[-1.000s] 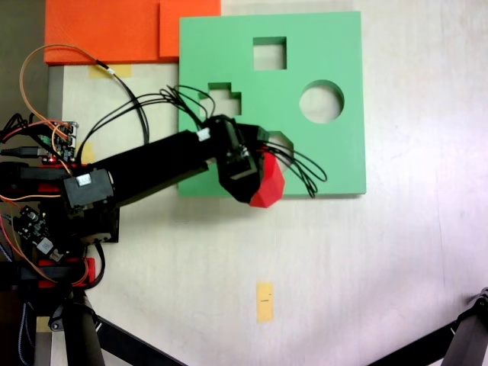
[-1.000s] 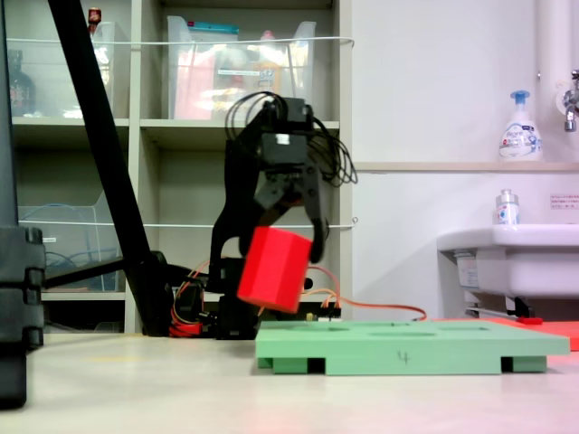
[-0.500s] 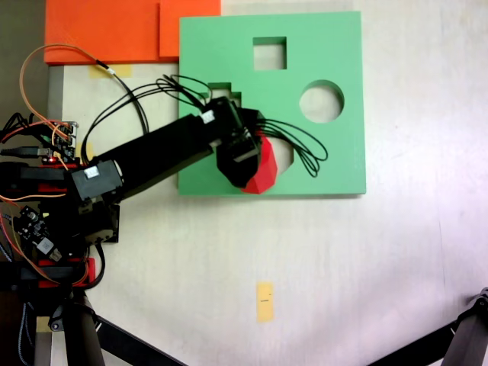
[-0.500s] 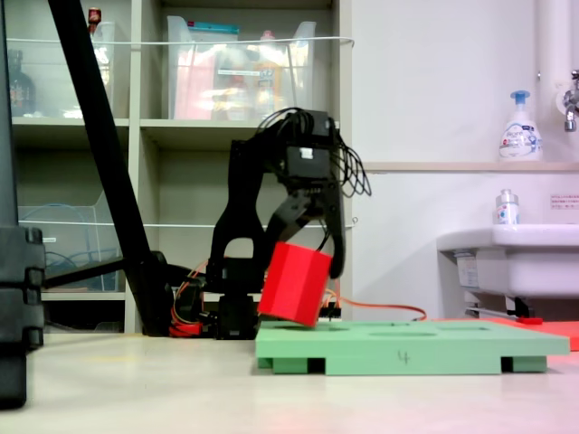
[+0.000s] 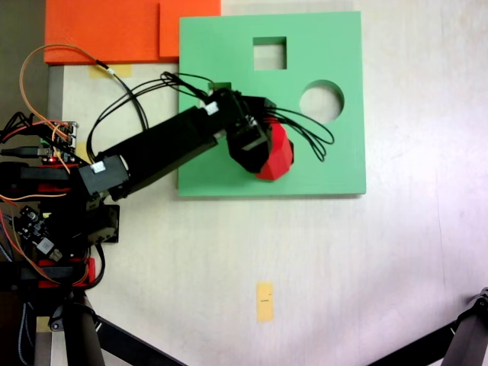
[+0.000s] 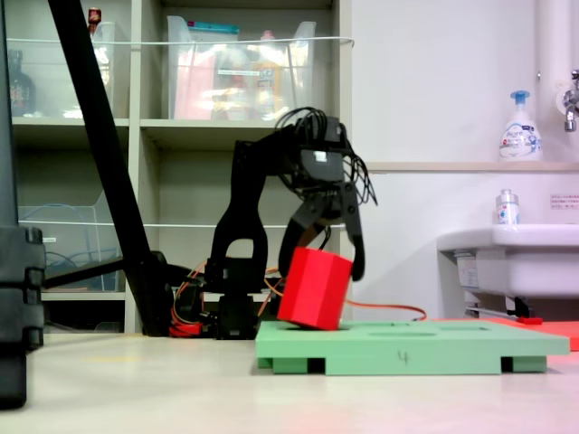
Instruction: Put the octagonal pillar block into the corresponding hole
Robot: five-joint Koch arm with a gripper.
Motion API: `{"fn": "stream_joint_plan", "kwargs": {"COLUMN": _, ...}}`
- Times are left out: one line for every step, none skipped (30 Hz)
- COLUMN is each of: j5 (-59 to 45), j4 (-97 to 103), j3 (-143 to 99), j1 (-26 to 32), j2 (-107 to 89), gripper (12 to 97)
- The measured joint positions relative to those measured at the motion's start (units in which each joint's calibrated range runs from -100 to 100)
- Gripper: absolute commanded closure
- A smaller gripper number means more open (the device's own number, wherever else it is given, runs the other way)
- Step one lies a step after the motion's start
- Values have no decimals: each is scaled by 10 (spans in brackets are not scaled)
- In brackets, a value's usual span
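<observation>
both jaws clamp the tilted octagonal pillar block (image 6: 314, 288) above the green board (image 6: 425, 344).

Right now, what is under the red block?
The green board lies under the block, held tilted by the gripper. The octagonal hole is covered by block and gripper.

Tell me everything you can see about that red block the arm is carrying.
The red block is a bright, matte, foam-looking prism with flat facets. The gripper clamps it from above, tilted, its lower edge at or just above the green foam board. From above it hangs over the board's octagonal hole, hiding whatever lies beneath.
</observation>
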Motion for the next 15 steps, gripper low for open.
{"fn": "stream_joint_plan", "kwargs": {"j5": 0, "j4": 1, "j3": 0, "j1": 1, "j2": 3, "gripper": 706}}
{"fn": "stream_joint_plan", "kwargs": {"j5": 0, "j4": 2, "j3": 0, "j1": 1, "j2": 7, "gripper": 706}}
{"fn": "stream_joint_plan", "kwargs": {"j5": 0, "j4": 2, "j3": 1, "j1": 2, "j2": 12, "gripper": 706}}
{"fn": "stream_joint_plan", "kwargs": {"j5": 0, "j4": 2, "j3": 2, "j1": 2, "j2": 15, "gripper": 706}}
{"fn": "stream_joint_plan", "kwargs": {"j5": 0, "j4": 2, "j3": 3, "j1": 3, "j2": 19, "gripper": 706}}
{"fn": "stream_joint_plan", "kwargs": {"j5": 0, "j4": 6, "j3": 3, "j1": 4, "j2": 21, "gripper": 706}}
{"fn": "stream_joint_plan", "kwargs": {"j5": 0, "j4": 12, "j3": 2, "j1": 5, "j2": 26, "gripper": 706}}
{"fn": "stream_joint_plan", "kwargs": {"j5": 0, "j4": 19, "j3": 0, "j1": 6, "j2": 33, "gripper": 706}}
{"fn": "stream_joint_plan", "kwargs": {"j5": 0, "j4": 21, "j3": -1, "j1": 7, "j2": 36, "gripper": 706}}
{"fn": "stream_joint_plan", "kwargs": {"j5": 0, "j4": 22, "j3": 0, "j1": 8, "j2": 38, "gripper": 706}}
{"fn": "stream_joint_plan", "kwargs": {"j5": 0, "j4": 21, "j3": 0, "j1": 8, "j2": 42, "gripper": 706}}
{"fn": "stream_joint_plan", "kwargs": {"j5": 0, "j4": 21, "j3": 0, "j1": 9, "j2": 48, "gripper": 706}}
{"fn": "stream_joint_plan", "kwargs": {"j5": 0, "j4": 21, "j3": 0, "j1": 9, "j2": 52, "gripper": 706}}
{"fn": "stream_joint_plan", "kwargs": {"j5": 1, "j4": 21, "j3": 3, "j1": 10, "j2": 55, "gripper": 706}}
{"fn": "stream_joint_plan", "kwargs": {"j5": 1, "j4": 21, "j3": 8, "j1": 10, "j2": 57, "gripper": 706}}
